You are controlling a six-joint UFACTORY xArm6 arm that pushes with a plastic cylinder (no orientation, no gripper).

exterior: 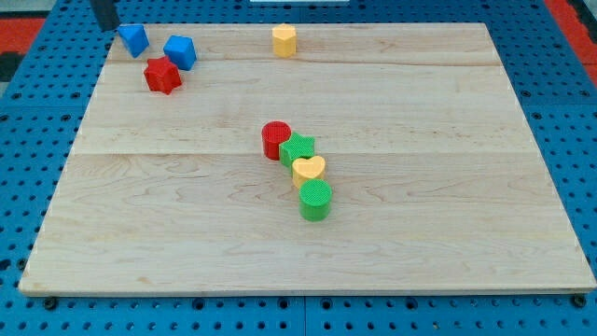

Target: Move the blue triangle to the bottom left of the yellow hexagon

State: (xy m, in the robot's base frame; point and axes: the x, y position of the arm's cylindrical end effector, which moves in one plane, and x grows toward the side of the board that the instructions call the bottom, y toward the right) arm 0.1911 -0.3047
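Tip (109,26) at surface (420,233) top-left corner, just beside blue triangle (133,38); yellow hexagon (284,40) along top edge; no gripper fitted, state not applicable.

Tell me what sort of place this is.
Likely a robotics lab bench: a wooden board lies on a blue pegboard, with small coloured blocks such as the blue triangle and yellow hexagon.

Light was bright and even over the tabletop (187,233). Shadows were faint and short beneath the blocks. No glare. Focus slightly soft throughout; edges undistorted.
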